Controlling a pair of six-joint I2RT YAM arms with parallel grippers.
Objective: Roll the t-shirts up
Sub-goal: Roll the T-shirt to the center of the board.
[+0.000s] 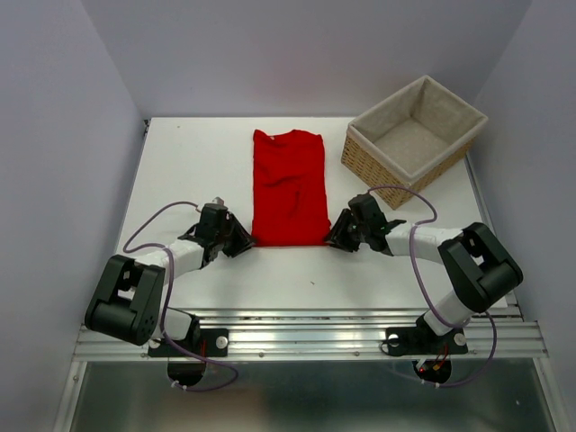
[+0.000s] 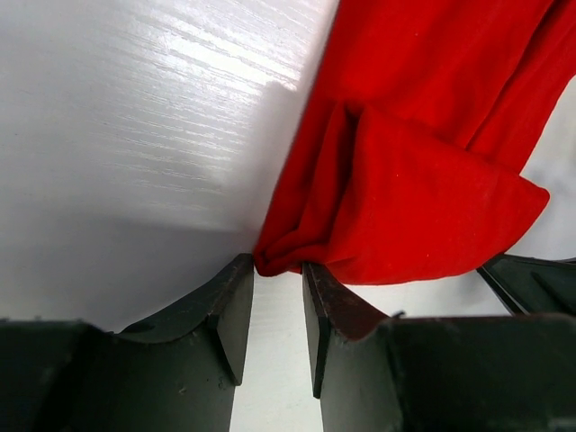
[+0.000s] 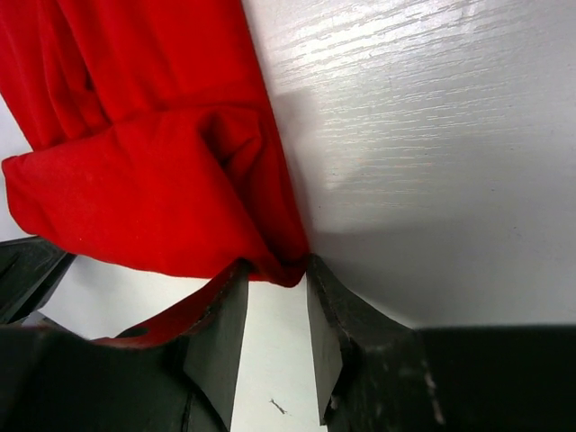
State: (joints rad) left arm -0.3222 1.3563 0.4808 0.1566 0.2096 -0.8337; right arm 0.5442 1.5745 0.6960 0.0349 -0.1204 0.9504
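Okay, left to right. The left gripper (image 1: 246, 239) sits low on the table (image 1: 189, 171), nosed up to the near left corner of the shirt (image 1: 288, 184). On its wrist cam we see the two fingers (image 2: 225, 310) with a narrow slot between them and the shirt's corner bunched right at the tips, touching both. Real pinch or cloth just sitting there? We can't tell.

The shirt is bright red and folded into a long narrow strip. It lies between the two sets of jaws and runs straight away from them toward the far side of the table, its near edge level with both sets of tips. Close to the jaws the corners look puckered; further out we see it lying flat with a few wrinkles.

The right side mirrors that. The right gripper (image 1: 338, 236) is low on the table too, aimed at the near right corner. Its fingers (image 3: 351, 315) also stand slightly apart, the corner tucked at the tips, and a strip of red lies over the finger on the shirt side. Same deal, we can't tell if it's clamped.

Beyond the right jaws and off to their right sits a lined wicker basket (image 1: 373, 162), apart from the shirt.
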